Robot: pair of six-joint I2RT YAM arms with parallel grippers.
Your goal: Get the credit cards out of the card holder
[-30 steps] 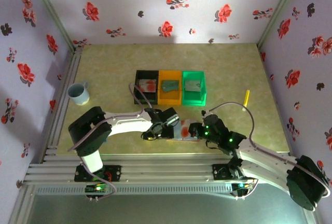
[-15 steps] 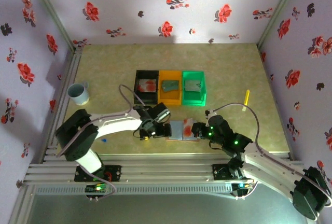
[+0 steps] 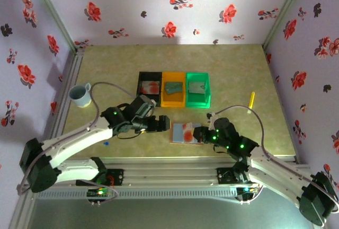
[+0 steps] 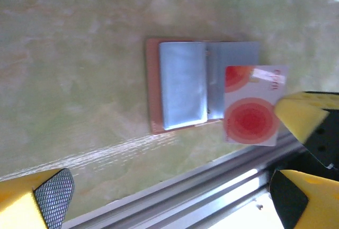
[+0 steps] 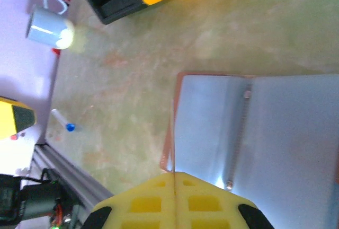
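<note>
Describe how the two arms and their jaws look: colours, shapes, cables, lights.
The left arm and the right arm have white links between bulky black joint housings. A thin grey cable loops along each. Small green lights glow near the right arm's wrist. The jaws are yellow blocks; one left jaw shows a black cross-hatched pad.

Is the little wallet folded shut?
No, the card holder lies spread open on the table, with its blue-grey inside facing up.
</note>
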